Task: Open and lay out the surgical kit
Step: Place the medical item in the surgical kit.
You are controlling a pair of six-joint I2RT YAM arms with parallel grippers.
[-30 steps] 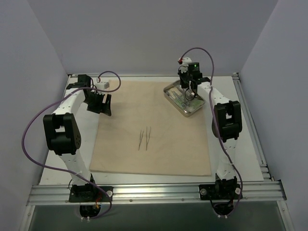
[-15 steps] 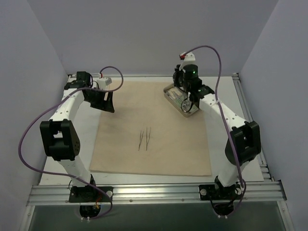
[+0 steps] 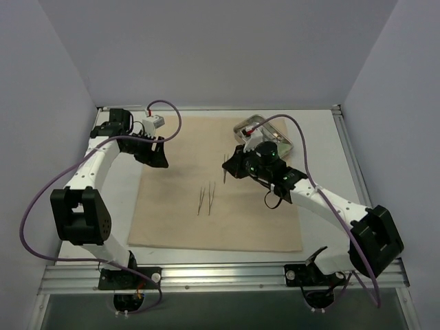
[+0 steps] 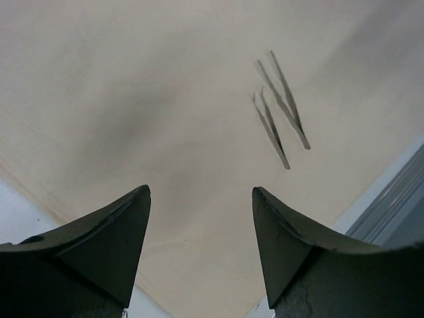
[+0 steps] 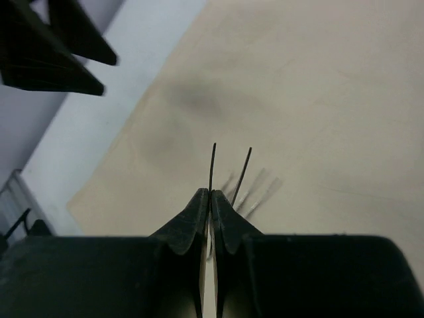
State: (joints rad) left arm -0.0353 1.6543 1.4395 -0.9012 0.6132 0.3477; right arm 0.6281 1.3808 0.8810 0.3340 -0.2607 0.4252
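Note:
The beige cloth wrap lies spread flat on the table. Two thin metal tweezers lie side by side near its middle; they also show in the left wrist view. The shiny steel tray sits at the cloth's back right corner, partly hidden by my right arm. My right gripper hangs above the cloth just right of the lying tweezers. It is shut on another pair of tweezers, whose prongs stick out forward. My left gripper is open and empty over the cloth's back left edge. A green packet is visible in the tray.
White table borders the cloth on the left and right. An aluminium rail runs along the near edge. Grey walls close in the back and sides. Purple cables loop off both arms. The left gripper's fingers show in the right wrist view.
My right arm has swung from the tray forward and left over the cloth's middle, carrying a pair of tweezers. My left gripper has shifted a little right over the cloth's edge.

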